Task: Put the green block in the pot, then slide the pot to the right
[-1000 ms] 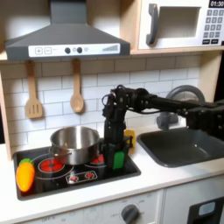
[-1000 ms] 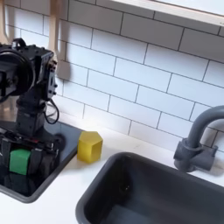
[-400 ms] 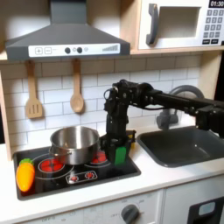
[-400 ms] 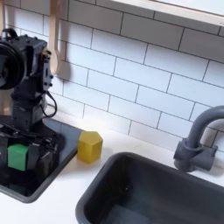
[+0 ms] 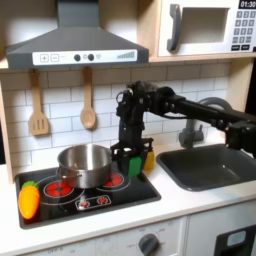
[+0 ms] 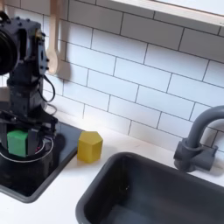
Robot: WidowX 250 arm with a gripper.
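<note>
The green block [image 5: 134, 165] sits between my fingers, clamped from both sides, and I hold it clear of the black stovetop [image 5: 90, 196] over the right-hand burner as the first exterior view shows it. In the second exterior view the block [image 6: 16, 142] shows as a small bright green cube with a dark finger [image 6: 33, 143] on either side, above a ringed burner plate.

My gripper [image 5: 133, 163] hangs straight down from the wrist, and the arm [image 5: 190, 108] reaches in from the first exterior view's right, passing over the sink [image 5: 210, 166]. In the second exterior view my gripper [image 6: 17, 144] is at the far left, with the black wrist block rising above it.

The pot [image 5: 85, 164] stands just to the left of the block in the first exterior view, upright between the two red burners, shiny and open-topped. The block is beside it, not inside it, and I cannot tell whether my near finger touches its wall.

A yellow hexagonal block [image 6: 89, 146] stands on the white counter between stovetop and sink [image 6: 166, 194], near my gripper but apart from it; in the first exterior view it peeks out just behind my fingers. An orange carrot [image 5: 29, 199] lies at the stovetop's left edge. Two wooden utensils hang on the tiled wall under the hood [image 5: 72, 45], a microwave [image 5: 205, 27] sits upper right, and a grey faucet [image 6: 198, 140] curves over the sink.
</note>
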